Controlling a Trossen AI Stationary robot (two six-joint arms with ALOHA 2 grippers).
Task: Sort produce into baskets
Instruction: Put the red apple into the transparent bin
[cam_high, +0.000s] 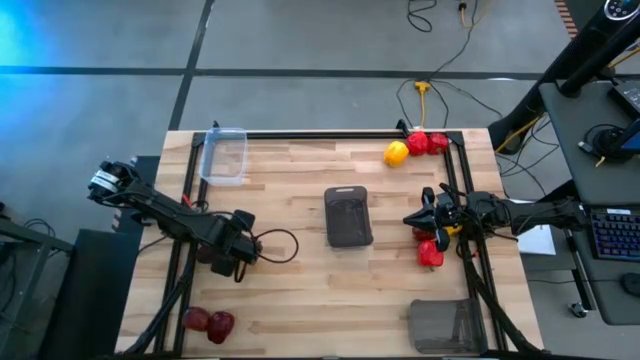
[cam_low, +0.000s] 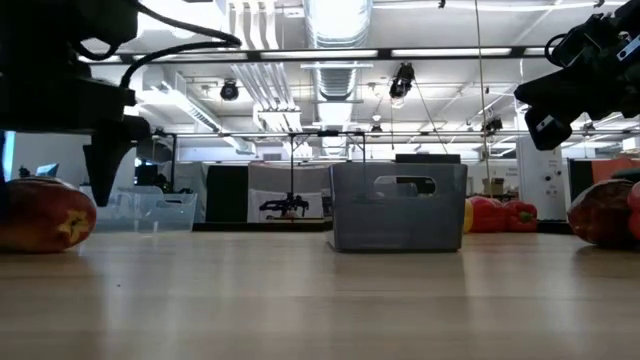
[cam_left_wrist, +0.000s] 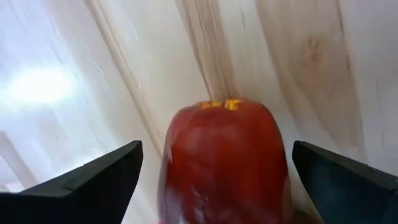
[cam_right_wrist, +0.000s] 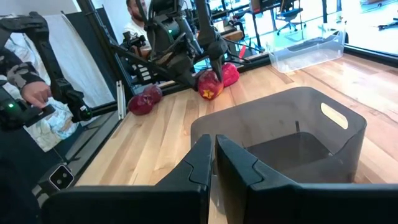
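Observation:
A red piece of produce with a yellow patch lies on the table at the left. My left gripper points down over it, open, one finger on each side and clear of it; it shows in the right wrist view too. My right gripper is shut and empty, raised right of the middle dark grey basket. A clear basket stands far left, and a second dark grey basket near right. A red pepper, a dark red fruit and a yellow piece lie by my right gripper.
A yellow pepper and two red peppers lie at the far right corner. Two dark red apples lie at the near left corner. A person stands beyond the table's left side.

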